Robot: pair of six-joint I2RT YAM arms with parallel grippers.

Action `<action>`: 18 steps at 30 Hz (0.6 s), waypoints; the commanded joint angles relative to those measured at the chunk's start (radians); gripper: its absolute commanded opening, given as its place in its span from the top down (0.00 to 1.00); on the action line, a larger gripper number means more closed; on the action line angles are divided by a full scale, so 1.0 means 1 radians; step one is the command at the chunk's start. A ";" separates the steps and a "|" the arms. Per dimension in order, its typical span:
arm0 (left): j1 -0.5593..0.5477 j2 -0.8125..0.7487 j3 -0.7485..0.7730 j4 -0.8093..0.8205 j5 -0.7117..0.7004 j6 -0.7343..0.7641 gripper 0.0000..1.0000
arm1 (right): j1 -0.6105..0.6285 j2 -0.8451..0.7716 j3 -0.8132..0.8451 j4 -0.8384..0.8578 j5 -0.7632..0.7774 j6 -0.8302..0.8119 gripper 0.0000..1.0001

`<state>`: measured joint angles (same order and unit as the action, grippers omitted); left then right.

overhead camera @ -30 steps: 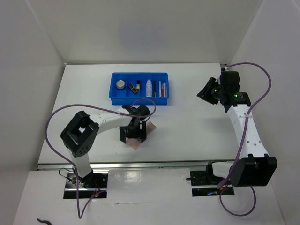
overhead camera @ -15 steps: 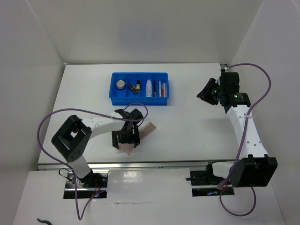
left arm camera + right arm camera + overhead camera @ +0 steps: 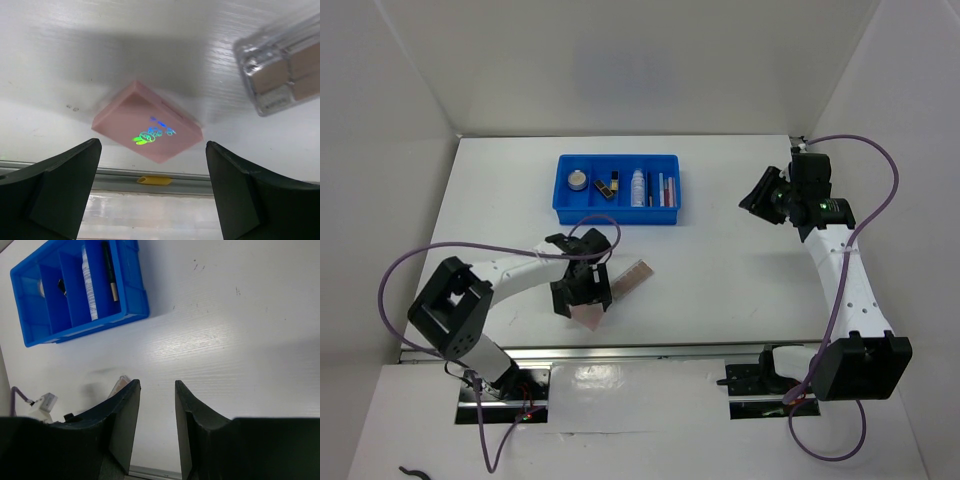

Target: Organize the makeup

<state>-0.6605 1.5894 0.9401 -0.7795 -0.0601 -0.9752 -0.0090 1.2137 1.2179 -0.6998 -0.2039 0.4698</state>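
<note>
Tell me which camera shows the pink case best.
Left wrist: the pink case shows whole, printed lid up. Top external shows only its corner under the left gripper; in the right wrist view I cannot make it out.

Pale pink on the flat palette (image 3: pixel 147 129) by the near edge, iridescent blue-green bunny print on its lid. Clear casing, tan-beige pans on the second palette (image 3: pixel 282 62) beside it. Bright blue tray (image 3: pixel 618 215) toward the far edge; inside, silver round compact (image 3: pixel 579 180), black-and-gold lipsticks (image 3: pixel 610 185), whitish-clear tube (image 3: pixel 638 187), pink and black pencils (image 3: pixel 665 188). Plain white table (image 3: pixel 740 270). Black left gripper (image 3: pixel 152 144) and right gripper (image 3: pixel 157 385); white arm links (image 3: pixel 847 280), purple cables (image 3: pixel 896 178). Small yellow tab (image 3: pixel 154 180) at the near edge.
</note>
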 commanded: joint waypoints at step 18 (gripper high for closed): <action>0.025 -0.154 0.094 -0.159 -0.139 -0.436 0.00 | 0.006 -0.032 -0.011 0.016 -0.041 -0.016 0.57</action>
<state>-0.6464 1.4265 0.9916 -0.8825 -0.1799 -1.2495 -0.0090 1.2137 1.2171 -0.6994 -0.2234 0.4698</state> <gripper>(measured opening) 0.997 0.430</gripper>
